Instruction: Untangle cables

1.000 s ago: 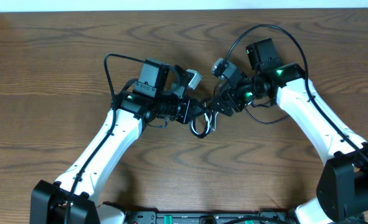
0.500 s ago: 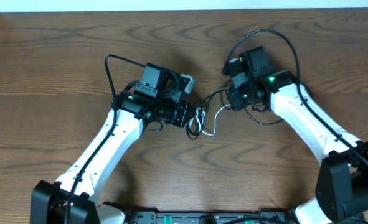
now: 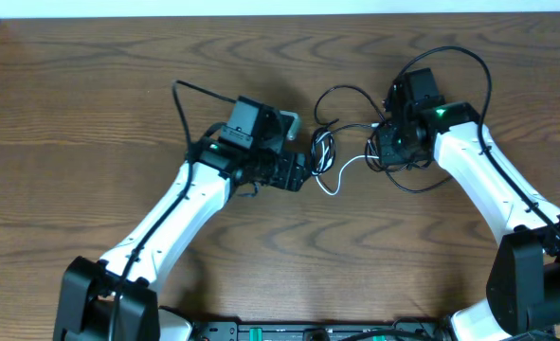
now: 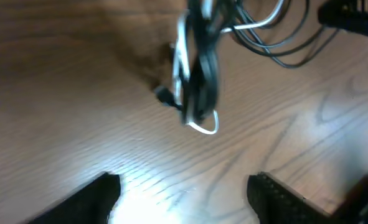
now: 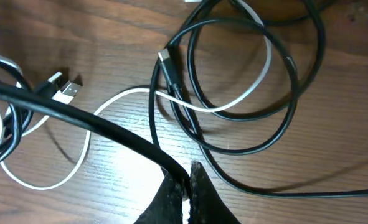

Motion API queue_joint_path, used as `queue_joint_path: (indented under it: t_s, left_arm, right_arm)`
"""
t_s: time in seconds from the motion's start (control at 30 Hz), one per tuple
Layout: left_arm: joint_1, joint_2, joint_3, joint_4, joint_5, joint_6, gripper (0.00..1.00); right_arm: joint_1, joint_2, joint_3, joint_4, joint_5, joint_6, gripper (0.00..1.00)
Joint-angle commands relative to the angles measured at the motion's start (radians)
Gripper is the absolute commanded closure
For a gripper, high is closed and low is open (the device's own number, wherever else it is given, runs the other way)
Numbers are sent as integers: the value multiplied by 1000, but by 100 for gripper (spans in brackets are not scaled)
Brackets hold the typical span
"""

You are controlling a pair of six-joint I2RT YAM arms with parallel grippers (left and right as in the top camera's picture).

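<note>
The cables lie between the two arms: a black-and-white bundle [image 3: 322, 154] with a white loop [image 3: 334, 186] trailing from it and a black loop [image 3: 341, 95] arching behind. My left gripper [image 3: 307, 171] is open just left of the bundle; in the left wrist view the bundle [image 4: 198, 78] lies ahead of the gripper [image 4: 187, 199], nothing between the fingers. My right gripper [image 3: 376, 152] is shut on the black cable [image 5: 96, 121], pinched at the gripper's tips [image 5: 187, 177]. The white cable [image 5: 124, 94] and the plug ends [image 5: 65, 91] rest on the wood.
The wooden table [image 3: 90, 104] stretches to all sides. Thick black cords [image 3: 455, 57] fixed to the right arm loop above and beside it; another [image 3: 180, 95] arches over the left arm. Black coils [image 5: 246, 93] overlap ahead of the right jaws.
My left gripper has opened and let go of the bundle. My right gripper shut on the black cable and drew back to the right, pulling the cables apart.
</note>
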Motion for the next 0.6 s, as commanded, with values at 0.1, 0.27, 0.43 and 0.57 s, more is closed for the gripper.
queue_joint_path:
  t_s: [0.1, 0.27, 0.43, 0.57]
  left_arm:
    - [-92, 13, 6, 132, -38, 0, 51]
    - [-99, 48, 6, 200, -124, -25, 49]
    - [-99, 114, 6, 262, -124, -33, 53]
    - [-99, 111, 6, 282, -124, -37, 59]
  right_arm:
    - [0, -29, -1, -13, -14, 5, 99]
    - [1, -29, -1, -13, -35, 5, 99]
    - [1, -29, -1, -13, -35, 5, 99]
    - [1, -29, -1, -13, -35, 5, 99]
